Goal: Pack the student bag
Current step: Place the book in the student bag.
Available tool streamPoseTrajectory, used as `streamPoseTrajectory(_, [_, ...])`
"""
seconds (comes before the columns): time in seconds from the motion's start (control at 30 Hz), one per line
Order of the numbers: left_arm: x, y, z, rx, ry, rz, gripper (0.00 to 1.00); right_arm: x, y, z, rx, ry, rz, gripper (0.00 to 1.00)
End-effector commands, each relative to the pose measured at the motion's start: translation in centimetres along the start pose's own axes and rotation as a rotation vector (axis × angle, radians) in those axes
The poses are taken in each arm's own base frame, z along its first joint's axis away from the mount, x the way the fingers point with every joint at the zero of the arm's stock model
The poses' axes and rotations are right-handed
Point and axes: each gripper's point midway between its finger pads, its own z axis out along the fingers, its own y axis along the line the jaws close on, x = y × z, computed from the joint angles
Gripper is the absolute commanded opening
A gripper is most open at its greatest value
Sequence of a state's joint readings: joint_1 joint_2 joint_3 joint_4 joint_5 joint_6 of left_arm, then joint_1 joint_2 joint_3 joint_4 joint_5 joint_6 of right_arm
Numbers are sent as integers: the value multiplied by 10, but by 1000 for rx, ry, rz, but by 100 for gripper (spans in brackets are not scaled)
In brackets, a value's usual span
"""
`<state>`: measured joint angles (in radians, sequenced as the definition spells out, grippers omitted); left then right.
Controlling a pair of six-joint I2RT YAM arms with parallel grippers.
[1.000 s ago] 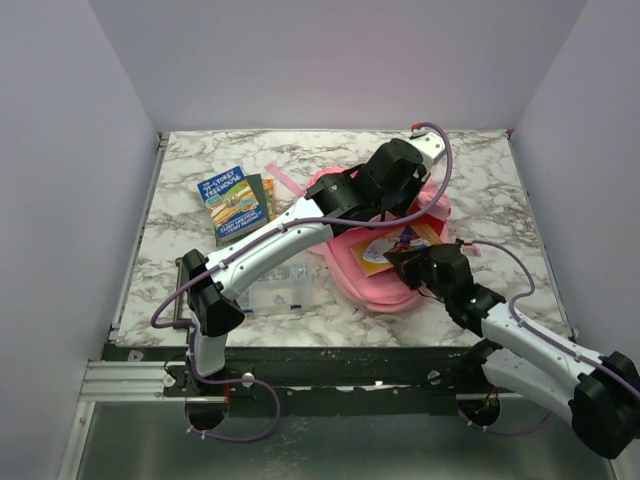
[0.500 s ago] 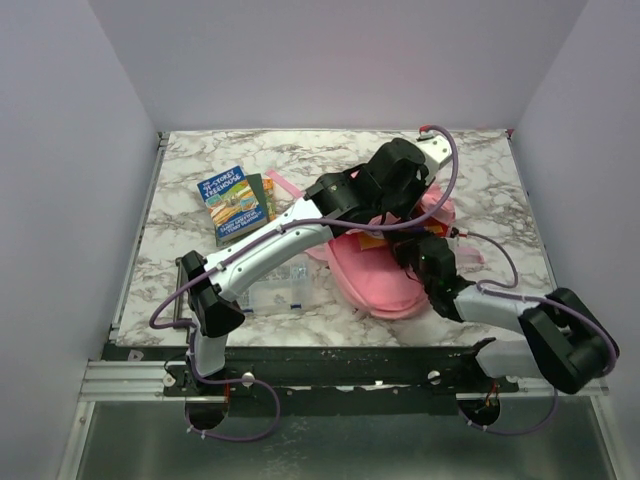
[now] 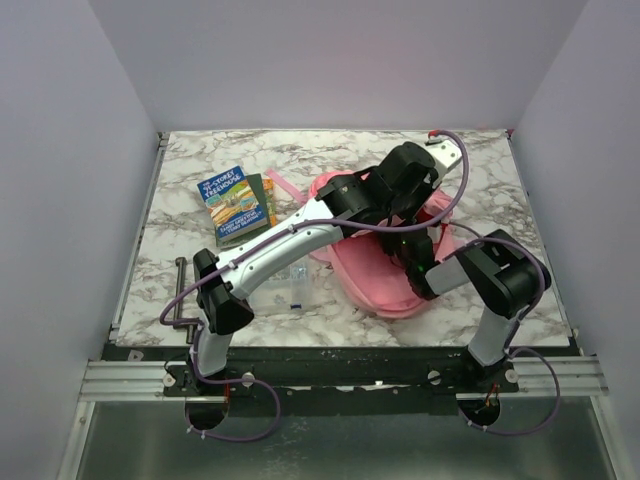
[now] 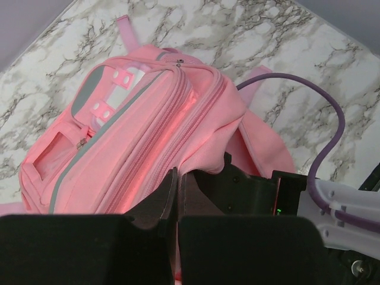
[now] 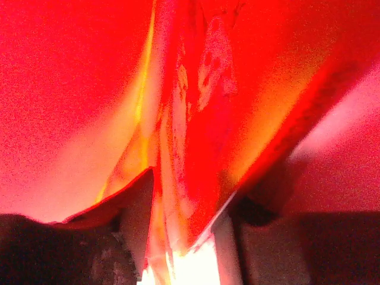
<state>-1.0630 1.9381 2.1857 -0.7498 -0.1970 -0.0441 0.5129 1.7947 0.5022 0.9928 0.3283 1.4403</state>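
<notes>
Pink glow fills the right wrist view: right gripper (image 5: 190, 240), buried inside the pink fabric backpack (image 3: 365, 272) right of centre on the marble table (image 3: 190, 160), is opening to let go of a thin flat item (image 5: 184, 196). Judged mid-insertion; the release is already under way. Beyond, left gripper (image 4: 176, 191) pinches the opening's fabric, nearly closed.

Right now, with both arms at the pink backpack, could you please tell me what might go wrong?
1. The left pincer pinches only a fold of the backpack; a slip could close the opening on the right arm.
2. The right pincer works blind inside pink fabric, so its flat item may jam.
3. The purple cable could snag.
</notes>
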Motion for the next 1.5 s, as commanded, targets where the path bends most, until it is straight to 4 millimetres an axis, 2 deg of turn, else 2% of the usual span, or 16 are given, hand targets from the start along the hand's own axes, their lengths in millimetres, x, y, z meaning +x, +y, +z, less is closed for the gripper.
streamPoseTrajectory(0.0, [-53,11,-13,-70,-177,-11,0,5,-29,-14,73,99,-2,54])
streamPoseTrajectory(0.1, [-49,11,-11,-66,-173,-11,0,-4,-42,-32,116,114,-38,73])
streamPoseTrajectory(0.23, [-50,11,-12,-60,-178,-17,0,-11,-42,-49,106,149,-32,74])
streamPoseTrajectory(0.33, [-51,12,-15,-62,-184,-19,0,-19,-40,-49,107,104,-48,71])
streamPoseTrajectory(0.43, [-50,8,-17,-41,-185,-27,0,-27,-32,-36,84,57,-32,61])
streamPoseTrajectory(0.53, [-45,6,-17,-27,-175,-29,0,-22,-28,-12,87,61,-51,34])
streamPoseTrajectory(0.6, [-41,7,-16,-35,-170,-18,0,-19,-14,8,29,60,-93,20])
streamPoseTrajectory(0.67, [-36,11,-12,-44,-165,-11,0,-18,-9,18,-14,46,-104,16])
streamPoseTrajectory(0.73, [-30,20,-5,-49,-164,-25,0,-16,-3,15,-62,74,-107,19])
streamPoseTrajectory(0.8, [-23,34,5,-68,-161,-40,0,-10,-5,-1,-61,135,-146,34])
streamPoseTrajectory(0.9, [-15,54,13,-89,-147,-55,0,-10,-30,-33,74,186,-200,59])
streamPoseTrajectory(1.03, [-9,71,23,-117,-162,-20,0,-22,-35,-76,153,210,-317,72])
streamPoseTrajectory(1.17, [0,68,30,-77,-144,-20,0,-36,-34,-120,193,226,-431,76])
streamPoseTrajectory(1.3, [10,42,38,65,-131,-94,0,-73,-2,-158,205,111,-506,77])
streamPoseTrajectory(1.37, [16,25,42,159,-113,-145,0,-96,37,-174,139,18,-541,83])
streamPoseTrajectory(1.47, [23,14,42,238,-76,-245,0,-116,89,-189,46,-49,-645,84])
